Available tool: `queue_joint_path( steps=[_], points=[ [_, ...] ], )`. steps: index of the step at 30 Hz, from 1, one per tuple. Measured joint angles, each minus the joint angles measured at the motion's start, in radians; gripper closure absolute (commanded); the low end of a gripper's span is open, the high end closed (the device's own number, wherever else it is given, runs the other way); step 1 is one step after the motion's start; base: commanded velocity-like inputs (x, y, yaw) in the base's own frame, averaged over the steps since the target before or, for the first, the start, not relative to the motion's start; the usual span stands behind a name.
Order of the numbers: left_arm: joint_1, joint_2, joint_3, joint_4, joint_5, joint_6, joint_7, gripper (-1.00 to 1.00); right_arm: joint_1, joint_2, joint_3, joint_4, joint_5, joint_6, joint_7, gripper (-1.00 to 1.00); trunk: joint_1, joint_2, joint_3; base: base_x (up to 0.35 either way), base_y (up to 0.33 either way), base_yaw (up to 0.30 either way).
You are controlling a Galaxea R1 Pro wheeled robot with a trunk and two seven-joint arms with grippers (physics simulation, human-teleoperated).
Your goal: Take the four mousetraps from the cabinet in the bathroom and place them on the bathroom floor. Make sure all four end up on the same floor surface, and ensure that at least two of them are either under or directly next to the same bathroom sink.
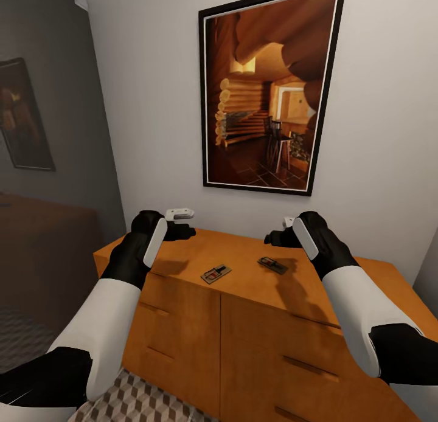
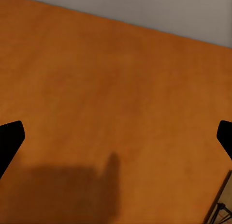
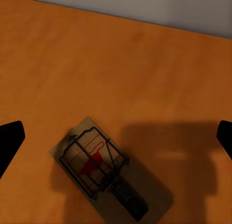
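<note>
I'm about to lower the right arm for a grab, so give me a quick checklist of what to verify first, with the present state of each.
1. Right gripper open: ok, fingertips sit at the edges of the right wrist view, wide apart.
2. Mousetrap between the right fingers: ok, though it lies diagonally and low in the view.
3. Right gripper empty: ok.
4. Left gripper clear of the other mousetrap: ok, it hovers over bare cabinet top.
5. All four mousetraps located: not ok, two are seen on the cabinet.
6. Trap spring set or sprung: cannot tell.
</note>
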Motion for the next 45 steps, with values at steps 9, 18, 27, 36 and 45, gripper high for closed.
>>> queue_joint_path(
  steps=[9,18,27,36,45],
  points=[
    [0.0,0.001,0.0,0.001,0.0,0.0,0.0,-1.0,0.0,-0.001,0.0,0.001,-0.001,0.0,0.001,-1.0,0.0,0.0,0.0,0.0,0.0,0.004],
    [0.0,0.001,0.0,0.006,0.0,0.0,0.0,-1.0,0.0,-0.004,-0.001,0.046,-0.004,0.0,0.0,-1.0,0.0,0.0,0.0,0.0,0.0,0.0],
    [0.0,0.0,0.0,0.025,-0.001,0.0,0.0,-1.0,0.0,-0.006,0.003,0.159,-0.001,0.0,0.004,-1.0,0.0,0.0,0.0,0.0,0.0,0.0],
    [0.0,0.001,0.0,0.029,-0.001,0.0,0.0,-1.0,0.0,-0.002,0.001,0.177,-0.001,0.0,0.006,-1.0,0.0,0.0,0.0,0.0,0.0,0.0],
    [0.0,0.001,0.0,0.03,-0.001,0.0,0.0,-1.0,0.0,0.005,0.015,0.18,-0.001,0.0,0.006,-1.0,0.0,0.0,0.0,0.0,0.0,0.0]
  ],
)
